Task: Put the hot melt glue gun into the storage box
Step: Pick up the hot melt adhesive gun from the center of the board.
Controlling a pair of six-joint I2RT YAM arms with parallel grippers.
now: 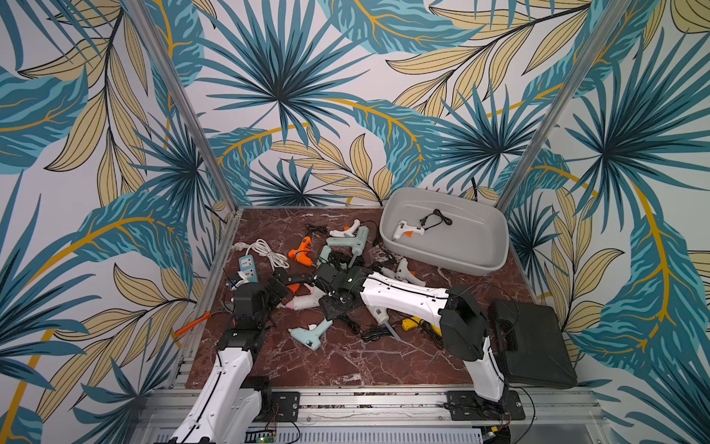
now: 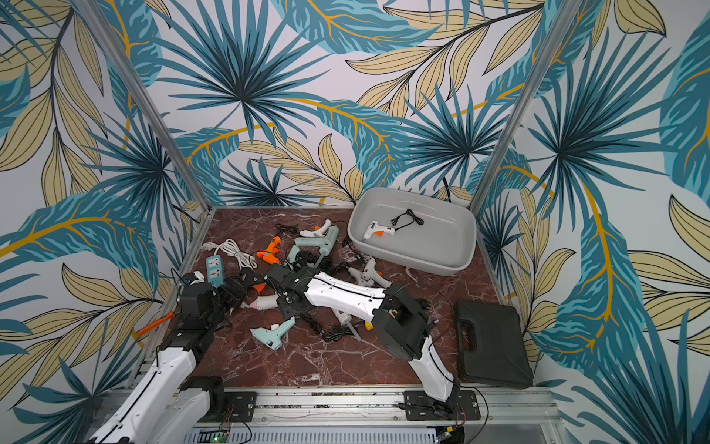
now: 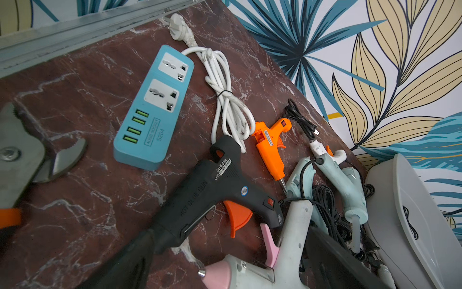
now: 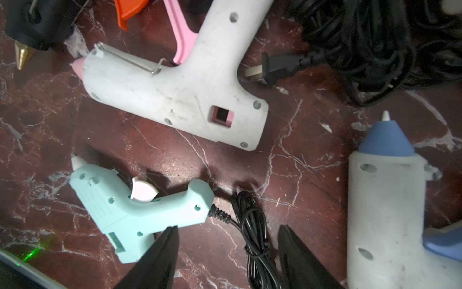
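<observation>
- Marbled table (image 1: 345,365) is carrying quite a jumble.
- Over it, the right end effector (image 4: 228,227) is hovering released above a cord (image 4: 252,225); the mint glue gun (image 4: 120,212) is lying just beside one finger, handle toward the gap.
- Alongside, the left end effector (image 3: 230,229) is gaping wide.
- Farthest back, the storage box (image 1: 442,261) is holding one white gun (image 1: 407,230).

white arm shells (image 1: 403,300), black joints (image 1: 461,323), thin black cables (image 1: 407,290), black fingers (image 4: 160,260)
</observation>
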